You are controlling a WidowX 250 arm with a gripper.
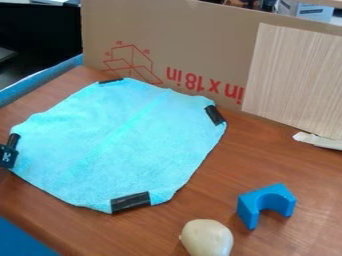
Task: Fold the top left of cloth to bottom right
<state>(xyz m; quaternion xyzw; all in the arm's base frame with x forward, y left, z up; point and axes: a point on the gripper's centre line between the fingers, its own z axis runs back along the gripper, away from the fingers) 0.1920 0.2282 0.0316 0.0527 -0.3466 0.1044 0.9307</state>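
A smooth, cream-colored bulbous object point(208, 238) rests on the wood-grain counter point(217, 180), nearer the camera than the end effector point(8, 156), whose open or closed state cannot be determined. Behind it to the left, the fuzzy turquoise cloth point(120, 145), corners banded in black tape point(130, 201), lies spread, the entire fold apparently remaining. An arched blue block point(249, 209) stands farther right.

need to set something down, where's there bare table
The table is bare between the cloth and blue block, and between that block and the white strip. It's tighter between the block and pale round thing, and where the cloth's back edge nears the cardboard.
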